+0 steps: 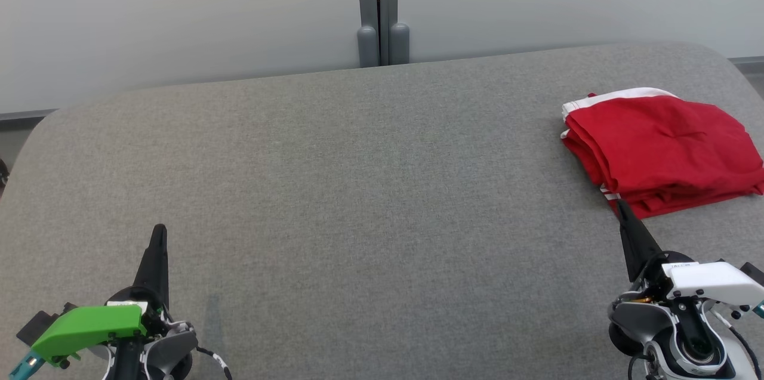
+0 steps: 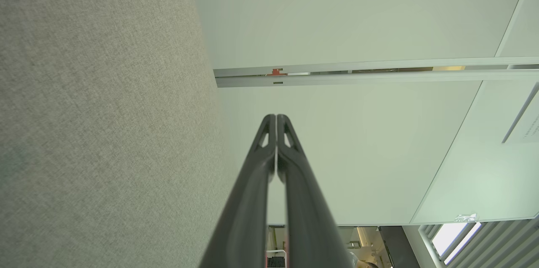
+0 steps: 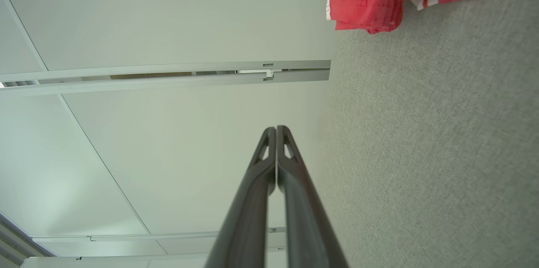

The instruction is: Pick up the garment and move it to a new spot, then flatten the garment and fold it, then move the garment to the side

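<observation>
Folded red garment (image 1: 662,147) on table (image 1: 358,189), rightward — striped hem in right wrist view — left hand (image 1: 159,231), right hand (image 1: 622,207) closed, empty

Bright, even, diffuse light washes all three views. The grey table (image 1: 358,189) takes only faint, soft shadows, one smudge just right of the left gripper (image 1: 159,229). Head view is crisp; in both wrist views the table's weave softens up close, and a window (image 2: 454,238) blows out white.
</observation>
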Available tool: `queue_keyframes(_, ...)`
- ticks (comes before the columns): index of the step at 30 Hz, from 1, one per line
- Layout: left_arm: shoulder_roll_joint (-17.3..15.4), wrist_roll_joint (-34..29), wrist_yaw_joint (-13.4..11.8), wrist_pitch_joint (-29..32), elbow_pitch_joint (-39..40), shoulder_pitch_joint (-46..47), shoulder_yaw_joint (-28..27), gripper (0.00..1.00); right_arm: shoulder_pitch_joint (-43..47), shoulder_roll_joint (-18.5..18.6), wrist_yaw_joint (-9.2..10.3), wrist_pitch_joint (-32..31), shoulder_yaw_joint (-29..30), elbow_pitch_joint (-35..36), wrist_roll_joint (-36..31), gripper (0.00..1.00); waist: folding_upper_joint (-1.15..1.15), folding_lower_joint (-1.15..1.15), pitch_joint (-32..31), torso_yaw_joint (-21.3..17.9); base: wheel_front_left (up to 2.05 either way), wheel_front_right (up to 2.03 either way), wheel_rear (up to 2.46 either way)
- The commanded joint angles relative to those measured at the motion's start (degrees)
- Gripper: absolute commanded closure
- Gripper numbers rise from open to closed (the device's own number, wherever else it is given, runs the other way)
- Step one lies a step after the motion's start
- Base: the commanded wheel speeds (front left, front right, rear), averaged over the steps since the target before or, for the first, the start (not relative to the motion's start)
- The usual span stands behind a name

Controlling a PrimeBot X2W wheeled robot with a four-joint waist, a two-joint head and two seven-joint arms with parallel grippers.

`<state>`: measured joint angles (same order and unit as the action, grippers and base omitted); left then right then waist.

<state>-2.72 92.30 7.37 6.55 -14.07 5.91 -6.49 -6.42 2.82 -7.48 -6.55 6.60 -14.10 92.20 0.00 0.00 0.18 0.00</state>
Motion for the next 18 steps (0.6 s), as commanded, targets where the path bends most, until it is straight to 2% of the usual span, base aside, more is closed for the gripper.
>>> queue_keyframes(1,-0.29,0.20,0.23,0.18,0.10,0.62,-0.14,1.00,0.46,0.05,-0.02,-0.17,0.07,0.29,0.39,1.00,0.00,0.00,0.00,0.00,0.00,0.00,0.00)
queue_keyframes(18,-0.29,0.21,0.23,0.18,0.10,0.62,-0.14,1.00,0.46,0.05,-0.02,-0.17,0.06,0.29,0.40,1.00,0.00,0.00,0.00,0.00,0.00,0.00,0.00)
